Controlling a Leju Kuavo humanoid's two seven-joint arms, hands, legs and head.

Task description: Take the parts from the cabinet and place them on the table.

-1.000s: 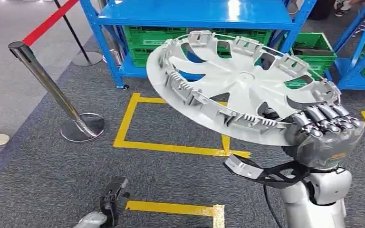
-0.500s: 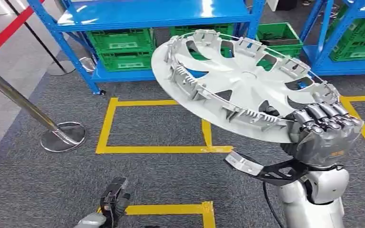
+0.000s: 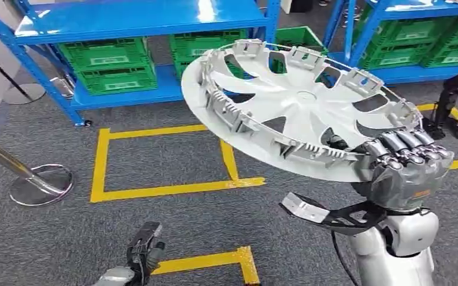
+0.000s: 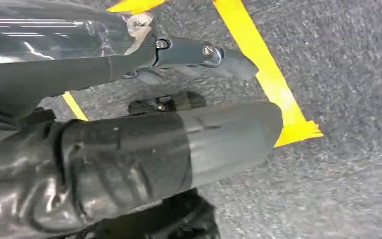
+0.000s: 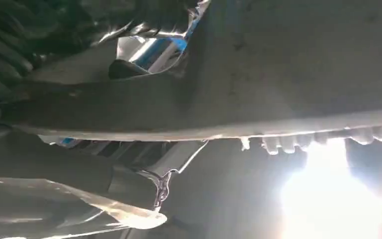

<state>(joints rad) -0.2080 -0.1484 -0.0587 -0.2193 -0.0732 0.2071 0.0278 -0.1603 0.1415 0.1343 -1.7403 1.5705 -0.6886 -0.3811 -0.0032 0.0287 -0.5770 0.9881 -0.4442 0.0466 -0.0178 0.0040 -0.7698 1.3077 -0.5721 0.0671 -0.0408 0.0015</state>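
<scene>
Our right hand [image 3: 407, 170]: fingers [image 3: 414, 149] clamped over rim of wheel cover [image 3: 298, 107], held aloft, tilted, rim rising toward 11 o'clock. Left hand [image 3: 145, 250] hangs low at 7 o'clock, fingers apart, holding nothing. We judge carry step under way; next needs finding tabletop and lowering flat. Cover: silver-grey plastic disc, spoked, ribbed clips round edge. Blue shelving [image 3: 137, 18] and green crates [image 3: 107, 65] at 12 o'clock.

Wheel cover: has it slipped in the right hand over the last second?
No. The wheel cover sits unchanged against the right hand; the yellow floor tape slid left because the camera turned.
</scene>
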